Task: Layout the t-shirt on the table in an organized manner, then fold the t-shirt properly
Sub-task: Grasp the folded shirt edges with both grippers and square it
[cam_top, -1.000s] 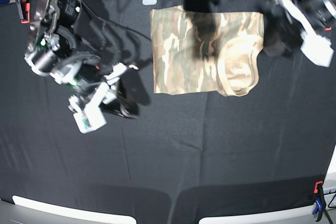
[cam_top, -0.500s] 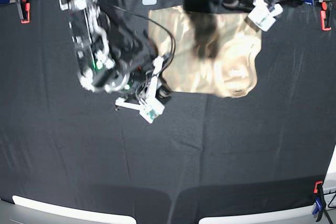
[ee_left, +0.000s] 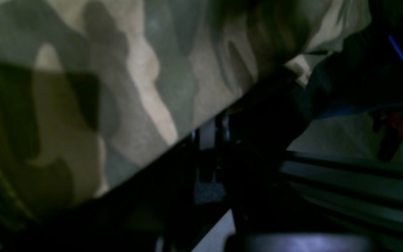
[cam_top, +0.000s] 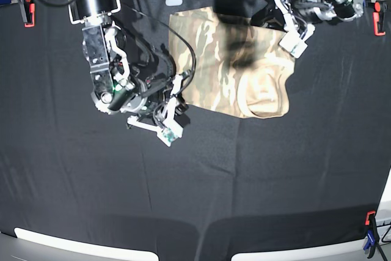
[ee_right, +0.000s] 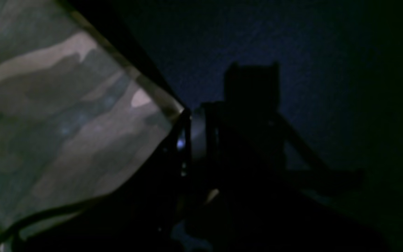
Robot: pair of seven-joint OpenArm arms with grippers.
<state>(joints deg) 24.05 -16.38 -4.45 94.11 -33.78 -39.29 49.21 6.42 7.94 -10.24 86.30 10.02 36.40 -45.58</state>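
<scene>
we see shirt (cam_top: 229,68) upper centre, long axis across | left gripper (cam_top: 292,36) closed at right edge, farther | right gripper (cam_top: 171,128) closed lower left, at shirt corner

T-shirt (cam_top: 229,65) on table (cam_top: 244,175), far side

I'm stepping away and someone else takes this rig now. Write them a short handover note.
Left gripper: shut, at the far right corner of the t-shirt; whether it pinches cloth is unclear.
Right gripper: shut, at the shirt's near left corner; the right wrist view shows that corner right at the fingers.
Shirt: a folded rectangle near the far edge of the table, collar side toward the left arm.
Done: laid out and partly folded.
Left: check whether each gripper holds the shirt, finish or tidy the fold, then withdraw both arms.
</scene>
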